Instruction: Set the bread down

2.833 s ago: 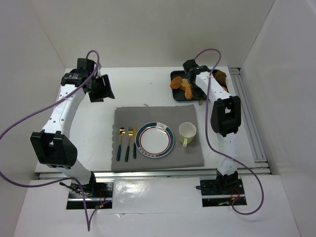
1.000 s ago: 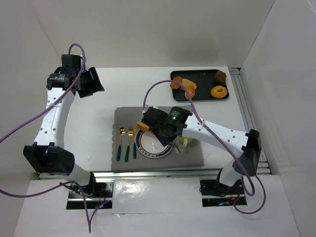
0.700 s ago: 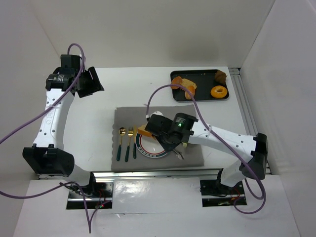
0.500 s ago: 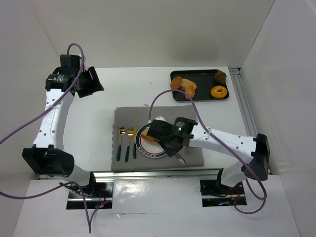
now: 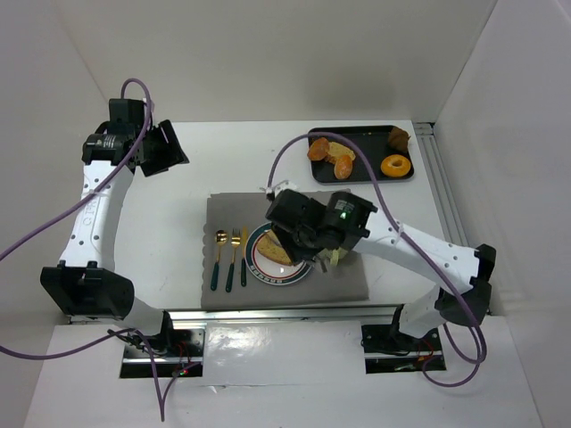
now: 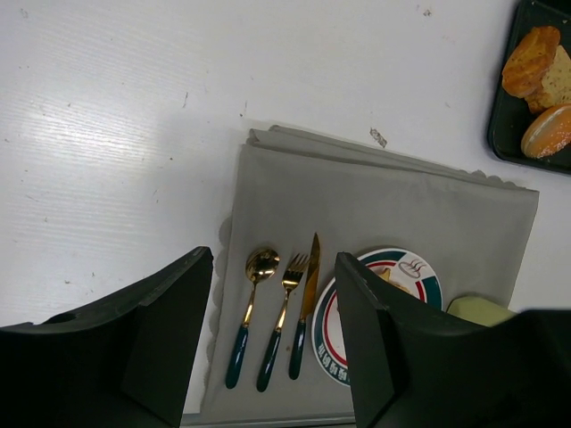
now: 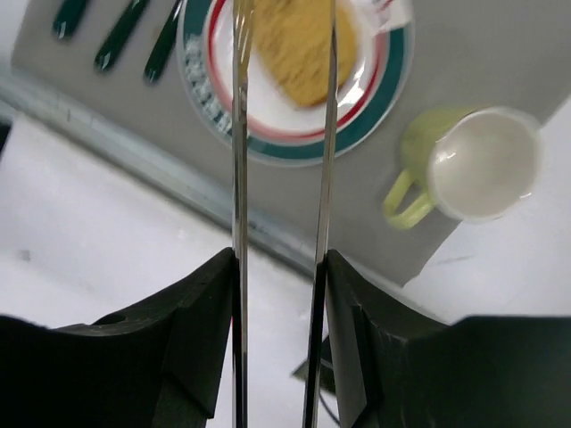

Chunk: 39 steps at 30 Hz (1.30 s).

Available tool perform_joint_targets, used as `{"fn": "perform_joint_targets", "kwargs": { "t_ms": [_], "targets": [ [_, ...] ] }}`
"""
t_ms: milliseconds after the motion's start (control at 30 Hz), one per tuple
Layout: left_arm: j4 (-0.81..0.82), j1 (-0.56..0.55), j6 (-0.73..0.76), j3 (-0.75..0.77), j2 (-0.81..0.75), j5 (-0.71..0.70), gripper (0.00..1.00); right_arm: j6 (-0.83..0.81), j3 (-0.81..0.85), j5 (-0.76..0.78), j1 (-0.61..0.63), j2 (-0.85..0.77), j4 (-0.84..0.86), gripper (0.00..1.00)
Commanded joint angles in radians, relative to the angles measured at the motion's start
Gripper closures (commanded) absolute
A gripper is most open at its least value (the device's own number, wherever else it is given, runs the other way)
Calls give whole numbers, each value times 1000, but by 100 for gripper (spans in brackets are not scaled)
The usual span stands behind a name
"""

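1. You are at the release end of the placing step. The bread (image 5: 279,251) lies flat on the plate (image 5: 260,270), toward the plate's left half, and none of it hangs over the rim.
2. Your right hand (image 7: 284,13) has its two thin fingers (image 7: 239,134) parted. In the right wrist view the slice shows in the gap between them, but lower down, resting on the plate. Nothing is pinched as far as that view tells.
3. The right arm reaches from its base across the grey mat (image 5: 228,214). Its wrist is tipped downward over the plate's right side, and in the top view it hides most of the green cup (image 7: 486,165).
4. The next move looks like a clean withdrawal. Raise the hand straight up with the fingers kept apart so they do not drag the slice. The cup stands just beside the plate, so avoid any sideways sweep toward it until you are clear.
5. Your left hand (image 6: 272,267) is spread and empty. It is held up over the desk (image 5: 232,160) at the far left, well apart from the mat and looking down on the setting.
6. The spoon (image 6: 254,267), fork and knife lie in a row just left of the plate. The black tray (image 5: 366,134) at the far right holds other pastries.
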Motion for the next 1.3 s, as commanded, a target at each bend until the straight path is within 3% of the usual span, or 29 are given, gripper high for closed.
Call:
{"fn": "perform_joint_targets", "kwargs": {
  "t_ms": [0, 100, 167, 300, 400, 700, 1200, 1267],
  "targets": [
    [24, 2, -4, -7, -9, 20, 30, -62, 98, 85, -146, 35, -1, 50],
    [34, 2, -4, -16, -9, 32, 30, -130, 176, 134, -289, 101, 95, 49],
    [34, 2, -4, -25, -9, 53, 30, -150, 278, 58, -409, 199, 109, 49],
    [34, 2, -4, -25, -9, 63, 29, -159, 293, -70, -654, 264, 314, 50],
    [43, 2, -4, -38, 0, 63, 29, -147, 364, -121, -748, 356, 365, 50],
    [52, 2, 5, -47, 31, 63, 29, -147, 577, -188, -810, 584, 374, 45],
    [52, 2, 15, -56, 59, 44, 29, -147, 586, -168, -782, 718, 385, 45],
    [52, 2, 15, -56, 59, 44, 29, -147, 586, -159, -782, 718, 385, 50]
  ]
}}
